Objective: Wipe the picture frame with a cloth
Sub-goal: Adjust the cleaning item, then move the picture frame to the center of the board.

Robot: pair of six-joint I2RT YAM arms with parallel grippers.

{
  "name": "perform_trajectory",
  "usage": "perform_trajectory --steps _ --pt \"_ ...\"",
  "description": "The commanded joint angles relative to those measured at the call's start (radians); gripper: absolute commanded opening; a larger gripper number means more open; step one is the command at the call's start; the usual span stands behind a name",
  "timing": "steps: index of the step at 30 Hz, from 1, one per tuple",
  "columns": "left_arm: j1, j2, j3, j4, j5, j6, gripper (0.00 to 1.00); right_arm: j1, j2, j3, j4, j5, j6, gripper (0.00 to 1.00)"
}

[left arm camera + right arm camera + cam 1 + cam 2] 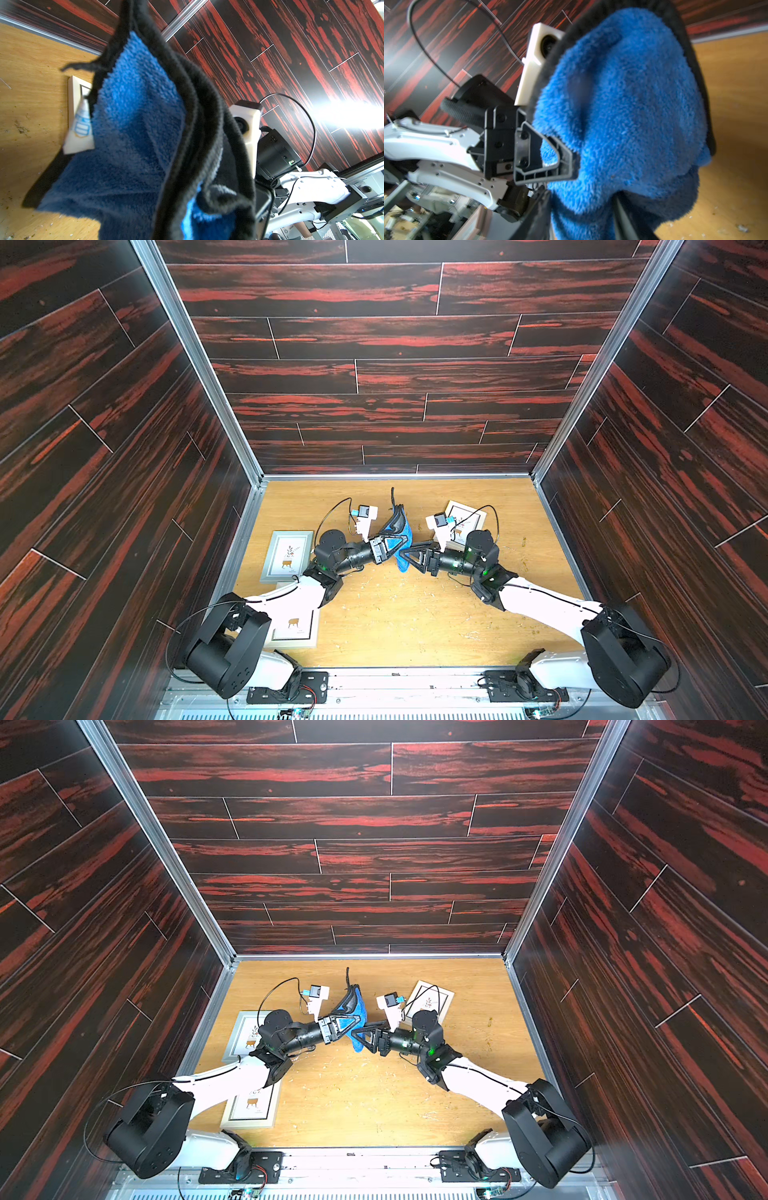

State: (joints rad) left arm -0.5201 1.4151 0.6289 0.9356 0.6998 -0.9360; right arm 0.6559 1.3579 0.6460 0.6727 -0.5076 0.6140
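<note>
Mid-frame above the wooden desk (pixel 395 622), the fluffy bright blue, black-edged microfibre cloth (pixel 406 536) hangs bunched, pinched in my left gripper (pixel 397 548). My right gripper (pixel 406 558) meets it from the right (I cannot tell its grip).

Left arm (pixel 291 596) is reaching in from 7 o'clock, right arm (pixel 540 599) from 5 o'clock, wrists facing tip to tip mid-table. Left gripper (pixel 398 545) is clamping the cloth (pixel 406 531). Right gripper (pixel 409 559) is straddling it, grip unclear.

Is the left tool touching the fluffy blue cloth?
Touching. The right wrist view shows the left tool pressed into the black-edged blue fluffy cloth.
</note>
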Motion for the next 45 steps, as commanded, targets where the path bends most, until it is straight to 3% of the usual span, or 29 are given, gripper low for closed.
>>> perform_trajectory --steps 1,5,8,12,15,20,24,26,29,38,45 --pt "-0.010 -0.012 -0.006 0.037 0.027 0.003 0.10 0.019 0.008 0.039 -0.054 0.056 -0.040 0.38" --pt "-0.009 -0.013 -0.011 0.026 0.020 0.011 0.12 0.027 -0.002 0.049 -0.084 0.091 -0.049 0.17" --pt "-0.007 -0.021 -0.009 -0.017 -0.009 0.024 0.20 0.031 -0.006 0.063 -0.136 0.140 -0.057 0.00" --pt "0.023 -0.067 0.020 -0.252 -0.080 0.122 0.37 0.033 -0.026 0.065 -0.203 0.233 -0.062 0.00" --pt "0.051 -0.140 0.081 -0.615 -0.199 0.285 0.59 0.033 -0.037 0.078 -0.282 0.316 -0.075 0.00" --pt "0.102 -0.244 0.157 -0.985 -0.578 0.419 0.80 0.031 -0.019 0.114 -0.432 0.470 -0.083 0.00" --pt "0.199 -0.226 0.239 -1.208 -0.830 0.433 0.81 0.032 -0.003 0.125 -0.482 0.521 -0.092 0.00" --pt "0.233 -0.190 0.262 -1.238 -0.929 0.433 0.81 0.032 -0.001 0.126 -0.487 0.527 -0.097 0.00" --pt "0.288 -0.094 0.299 -1.274 -0.984 0.421 0.79 0.032 -0.001 0.121 -0.489 0.531 -0.099 0.00" --pt "0.409 0.212 0.398 -1.305 -0.917 0.421 0.73 0.031 -0.029 0.103 -0.532 0.577 -0.114 0.00" --pt "0.461 0.315 0.428 -1.298 -0.873 0.434 0.71 0.031 -0.030 0.102 -0.549 0.597 -0.117 0.00"
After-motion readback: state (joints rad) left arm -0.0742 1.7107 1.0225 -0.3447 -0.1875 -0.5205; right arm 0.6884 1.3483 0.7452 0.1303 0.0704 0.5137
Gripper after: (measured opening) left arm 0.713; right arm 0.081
